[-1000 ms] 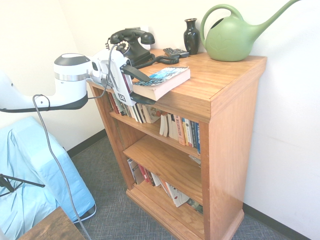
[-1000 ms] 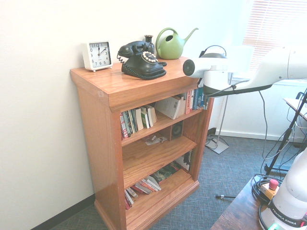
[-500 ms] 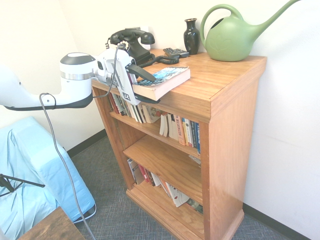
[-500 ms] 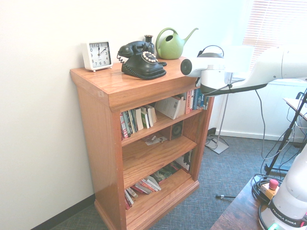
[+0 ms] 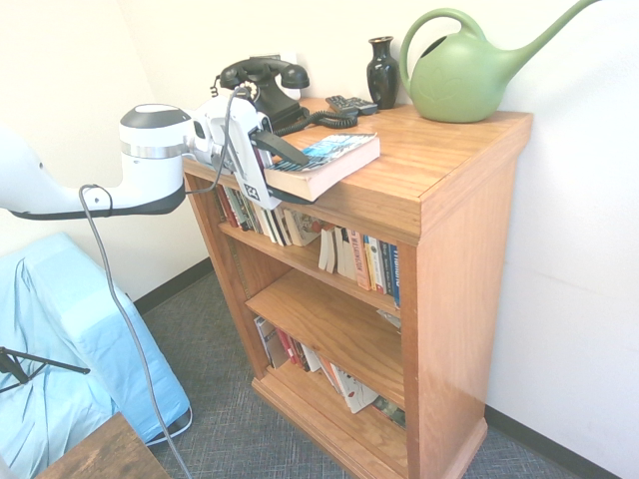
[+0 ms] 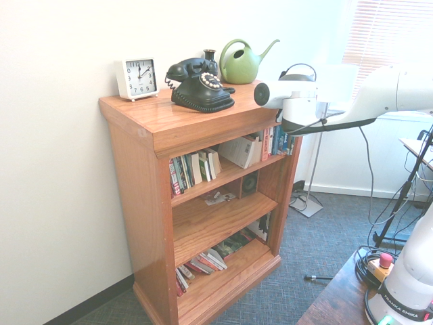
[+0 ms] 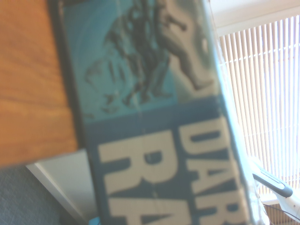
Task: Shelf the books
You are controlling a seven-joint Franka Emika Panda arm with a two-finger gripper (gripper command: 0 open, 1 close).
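- Since the first picture, the arm has slid toward the book (image 5: 324, 163); since the middle picture almost nothing has moved.
- The book lies flat on the top of the shelf (image 5: 449, 175), in the upper middle of the first outside view. One end sticks out over the front edge.
- The gripper (image 5: 285, 172) is at that end, with one dark finger (image 5: 280, 148) over the cover and the other under the book. The fingers are wide apart, and I cannot tell if they are squeezing the book yet.
- In the wrist view the blue cover with big white letters fills most of the frame, beside the brown wood.
- Done so far, I think: only the reach to the book.
- Left to do: grab it, lift it off the top, and stand it in a row with the other books (image 5: 359, 261) on the board below.
- A phone (image 5: 262, 88), a vase (image 5: 382, 72) and a green watering can (image 5: 464, 70) sit on top, near the back.
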